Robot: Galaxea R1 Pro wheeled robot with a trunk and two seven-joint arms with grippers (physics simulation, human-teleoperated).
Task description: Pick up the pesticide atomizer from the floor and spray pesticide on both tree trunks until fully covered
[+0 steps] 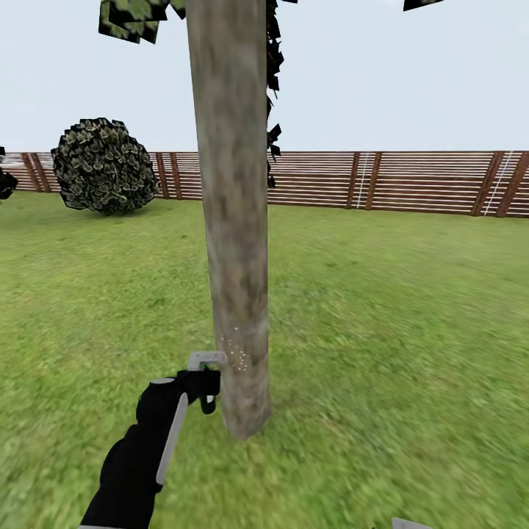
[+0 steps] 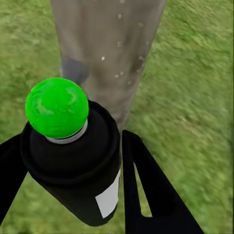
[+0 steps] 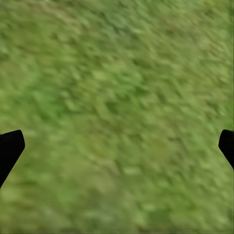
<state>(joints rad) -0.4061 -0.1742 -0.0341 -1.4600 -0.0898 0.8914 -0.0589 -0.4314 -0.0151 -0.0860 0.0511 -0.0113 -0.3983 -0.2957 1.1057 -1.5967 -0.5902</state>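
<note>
Green lawn [image 1: 411,353], slatted wood fence [image 1: 411,180] behind. Pesticide atomizer [image 2: 78,161] sits clamped in the left pincer [image 2: 68,170], black fingers [image 2: 146,190] on either side of the bottle (green ball on top, white label on its side), its grey head [image 1: 206,360] touching or just beside the tree trunk [image 1: 234,220] low down. White specks dot the bark there. Right pincer [image 3: 117,146] spread wide over grass, gripping nothing. Round bush [image 1: 103,165] by the fence.
</note>
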